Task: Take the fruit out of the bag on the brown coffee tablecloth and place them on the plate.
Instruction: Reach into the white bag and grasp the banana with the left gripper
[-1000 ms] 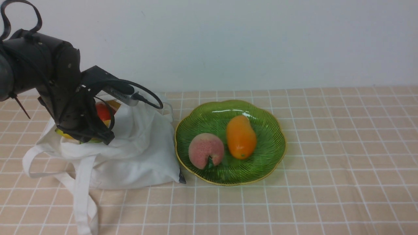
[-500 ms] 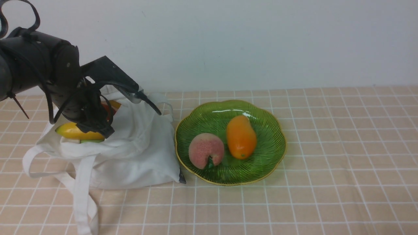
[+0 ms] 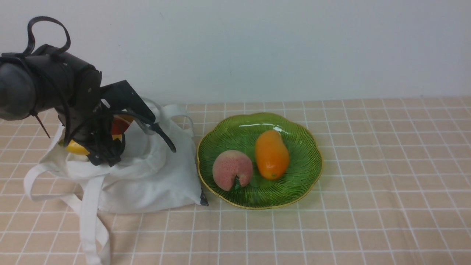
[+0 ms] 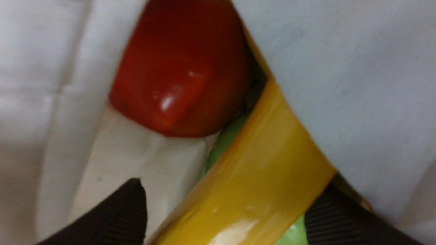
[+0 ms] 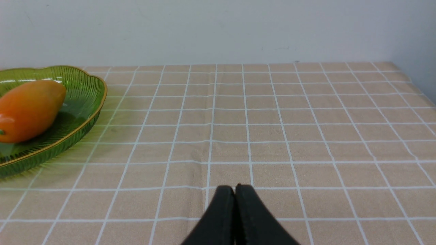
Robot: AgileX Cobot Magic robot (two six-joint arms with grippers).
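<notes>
The white bag (image 3: 154,173) lies on the brown coffee tablecloth (image 3: 368,184), left of the green plate (image 3: 235,136). My left gripper (image 3: 105,156) reaches into the bag's mouth. In the left wrist view it (image 4: 224,211) is open. Its dark fingers (image 4: 112,214) stand on either side of the yellow banana (image 4: 259,177), with a gap on one side. A red fruit (image 4: 180,68) lies beyond the banana, and a green apple (image 4: 224,143) peeks from under it. The banana (image 3: 73,147) and the red fruit (image 3: 118,127) show beside the wrist. My right gripper (image 5: 235,188) is shut and empty over bare cloth.
An orange fruit (image 3: 271,154) and a pink peach (image 3: 232,169) lie on the plate (image 5: 85,102). The bag's long straps (image 3: 90,221) trail toward the front edge. A pale wall stands behind the table.
My left gripper has gone from shut to open and has settled lower into the bag's mouth, over the banana. The plate and its fruit have not moved.
</notes>
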